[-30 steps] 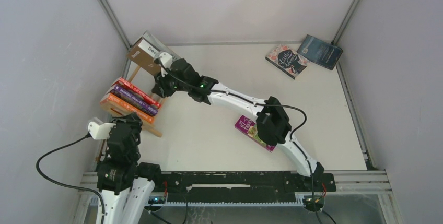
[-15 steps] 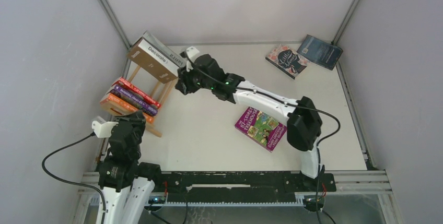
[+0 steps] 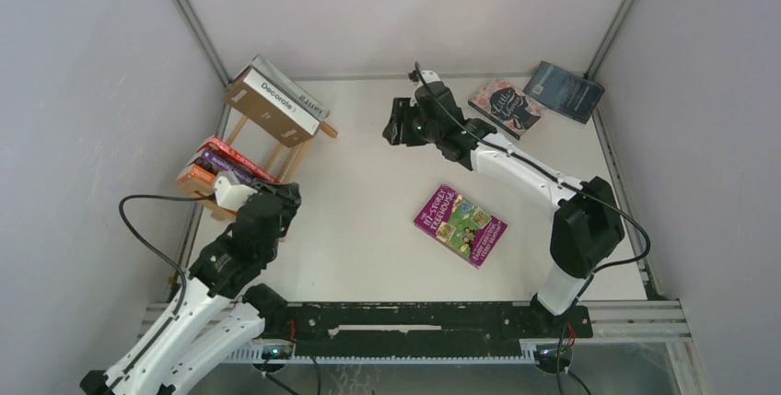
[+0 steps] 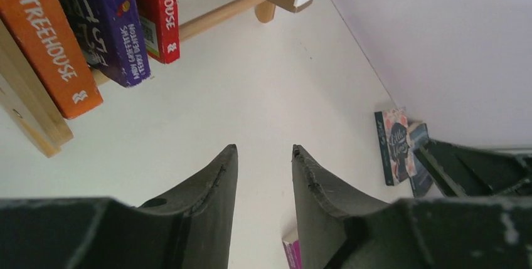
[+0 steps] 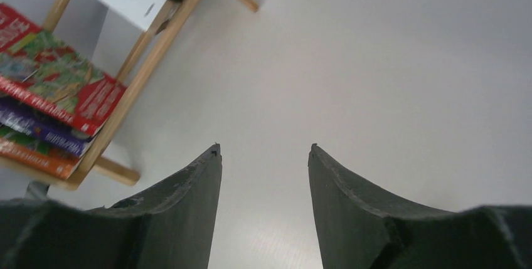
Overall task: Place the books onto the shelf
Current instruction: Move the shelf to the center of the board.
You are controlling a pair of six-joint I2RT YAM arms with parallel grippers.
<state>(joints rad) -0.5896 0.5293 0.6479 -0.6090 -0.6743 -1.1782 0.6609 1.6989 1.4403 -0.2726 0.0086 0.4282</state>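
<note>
Left gripper (image 4: 263, 150): jaws spread, nothing between them, close to the lower tier of the shelf (image 5: 162, 48). Right gripper (image 5: 263, 148): jaws spread, empty, well to the shelf's right. Shelf's lower tier: orange book (image 4: 47, 43), purple book (image 4: 103, 24) and red book (image 4: 160, 12), packed together, spines showing. Shelf's top: brown book (image 3: 272, 110) with grey-white book (image 3: 290, 89) against it. Off the shelf, on the table (image 3: 368, 229): purple paperback (image 3: 459, 225) lying flat, well right of the shelf. Floral book (image 3: 505, 107) and dark blue book (image 3: 564, 91) lie side by side, farther right still.
</note>
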